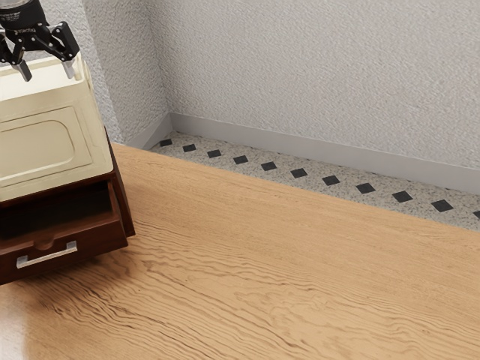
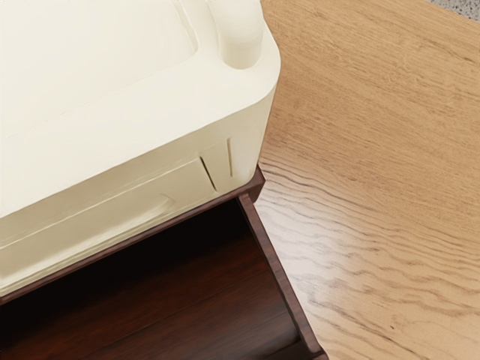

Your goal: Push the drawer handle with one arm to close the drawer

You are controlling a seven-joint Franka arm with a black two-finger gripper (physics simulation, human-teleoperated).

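Drawer [image 1: 97,237] is seen sticking out open from the dark wooden cabinet [image 1: 118,180], beneath the cream box [image 1: 45,142], and it'll probably be fairly light and rigid, so the slick-looking metal handle [image 1: 46,256] is best pushed square-on near its middle (no real grabbing needed, tbh), since an off-centre shove could get it jammed. Up over the box, the gripper [image 1: 49,70] is held with its fingers spread and nothing clamped, so it'd need to be brought out and down to the drawer's front.
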